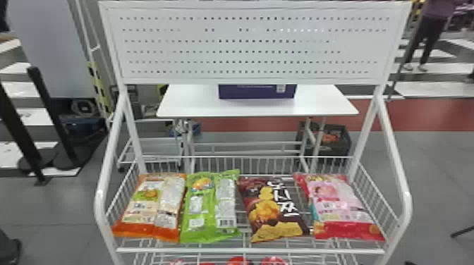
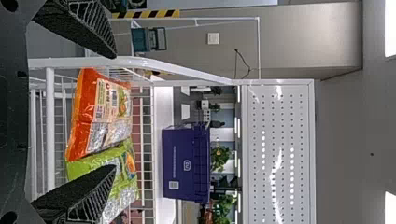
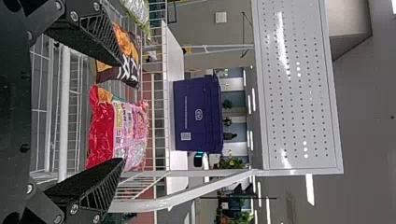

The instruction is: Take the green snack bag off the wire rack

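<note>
The green snack bag lies on the wire rack, second from the left, between the orange bag and the dark brown one. In the left wrist view my left gripper is open with nothing between its fingertips; the orange bag and part of the green bag lie beyond it, one finger overlapping the green one. My right gripper stands open in the right wrist view, facing the pink bag, and holds nothing. A silvery-green corner of the green bag shows past its upper finger.
On the same rack lie an orange bag, a dark brown bag and a pink bag. White side rails and a perforated panel frame it. Behind stands a white table with a purple box.
</note>
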Tool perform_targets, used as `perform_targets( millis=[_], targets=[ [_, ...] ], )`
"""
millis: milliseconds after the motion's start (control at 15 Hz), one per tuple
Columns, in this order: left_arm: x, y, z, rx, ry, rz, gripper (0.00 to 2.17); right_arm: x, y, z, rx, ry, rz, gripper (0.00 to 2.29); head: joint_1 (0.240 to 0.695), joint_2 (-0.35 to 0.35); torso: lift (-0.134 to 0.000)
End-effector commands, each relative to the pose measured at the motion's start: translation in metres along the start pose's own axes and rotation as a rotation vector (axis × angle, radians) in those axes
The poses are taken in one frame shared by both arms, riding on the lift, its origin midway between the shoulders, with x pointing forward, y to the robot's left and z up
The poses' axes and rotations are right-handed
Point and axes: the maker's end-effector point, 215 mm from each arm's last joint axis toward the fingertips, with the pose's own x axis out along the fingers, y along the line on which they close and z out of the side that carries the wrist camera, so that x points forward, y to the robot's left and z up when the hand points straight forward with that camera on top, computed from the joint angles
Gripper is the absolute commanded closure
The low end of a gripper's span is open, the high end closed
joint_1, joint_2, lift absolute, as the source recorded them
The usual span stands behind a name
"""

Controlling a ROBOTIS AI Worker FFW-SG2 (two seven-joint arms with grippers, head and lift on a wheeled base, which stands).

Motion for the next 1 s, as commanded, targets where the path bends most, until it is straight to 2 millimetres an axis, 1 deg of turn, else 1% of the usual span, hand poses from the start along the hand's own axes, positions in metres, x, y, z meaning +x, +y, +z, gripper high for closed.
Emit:
perform_targets(
  millis=[0,467,600,667,800,867,933],
  targets=[
    [0.001,0.0,0.0,-0.001,-0.001,0.0,0.04,0.0,0.0,0.0,-0.001,0.001,0.001,0.17,0.499,0.0,0.0],
    [0.001,0.002,-0.002,-0.01,0.003,0.003,0.04,0.0,0.0,0.0,-0.003,0.002,0.005,0.17,0.499,0.0,0.0],
    [0.005,-0.002,0.001,-0.034,-0.002,-0.013,0.04,0.0,0.0,0.0,-0.003,0.002,0.005,0.17,0.499,0.0,0.0],
    [0.01,-0.009,0.001,-0.036,-0.004,-0.031,0.04,0.0,0.0,0.0,-0.005,0.002,0.004,0.17,0.499,0.0,0.0],
    [0.041,-0.039,-0.003,-0.057,-0.024,-0.084,0.04,0.0,0.002,-0.001,-0.002,0.001,0.004,0.17,0.499,0.0,0.0],
    [0.058,-0.057,-0.016,-0.051,0.02,-0.11,0.04,-0.001,0.003,-0.002,-0.003,0.002,0.006,0.17,0.499,0.0,0.0],
    [0.074,-0.081,-0.031,-0.044,0.063,-0.148,0.04,-0.001,0.002,-0.002,-0.004,0.002,0.003,0.17,0.499,0.0,0.0]
  ],
)
